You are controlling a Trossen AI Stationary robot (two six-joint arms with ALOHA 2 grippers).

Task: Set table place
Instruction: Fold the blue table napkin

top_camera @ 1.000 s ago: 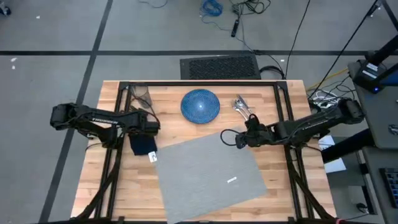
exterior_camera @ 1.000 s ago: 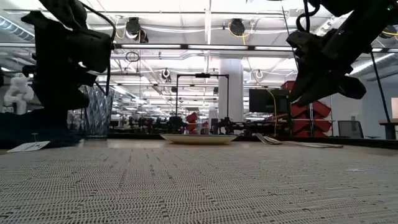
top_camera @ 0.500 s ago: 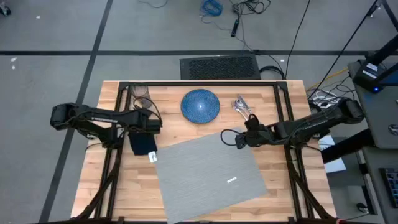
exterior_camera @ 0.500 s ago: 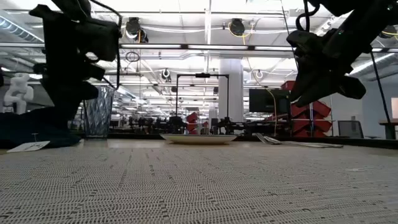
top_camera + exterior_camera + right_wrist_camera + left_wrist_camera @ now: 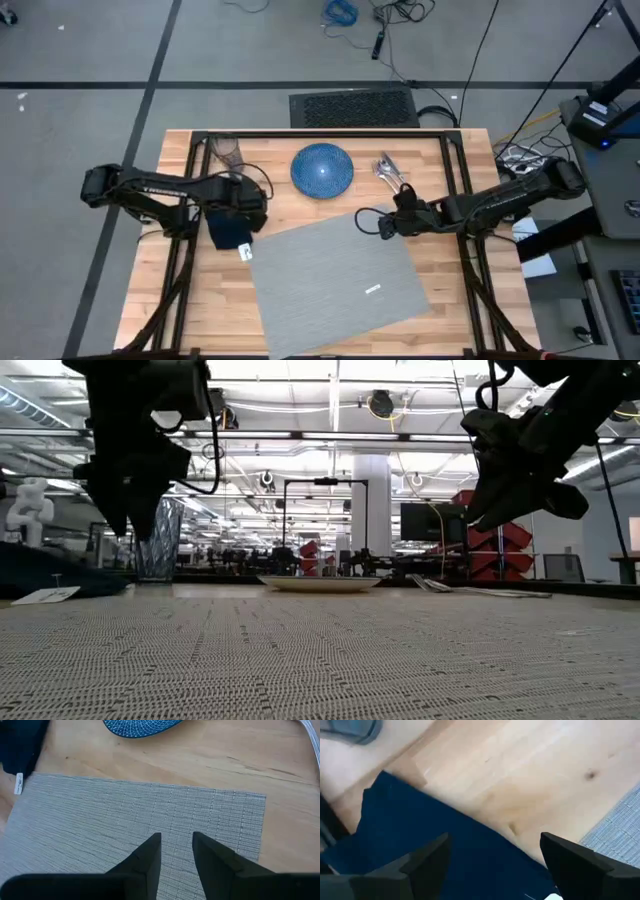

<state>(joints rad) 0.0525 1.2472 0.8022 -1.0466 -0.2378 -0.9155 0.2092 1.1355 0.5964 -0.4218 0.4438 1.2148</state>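
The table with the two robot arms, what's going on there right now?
A place setting is underway. The left gripper hangs open above the navy cloth napkin at the left edge of the grey woven placemat, not holding it. The right gripper, empty and nearly closed, hovers over the placemat's far right corner. The blue speckled plate, silver cutlery and clear glass sit beyond the placemat.

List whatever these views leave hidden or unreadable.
- Cutlery: high view, too small to tell fork, knife and spoon apart.
- Glass: low view, the left gripper partly covers it.
- Napkin: left wrist view, cut by the frame edge and the fingers.
- Placemat tag: high view, print too small to read.
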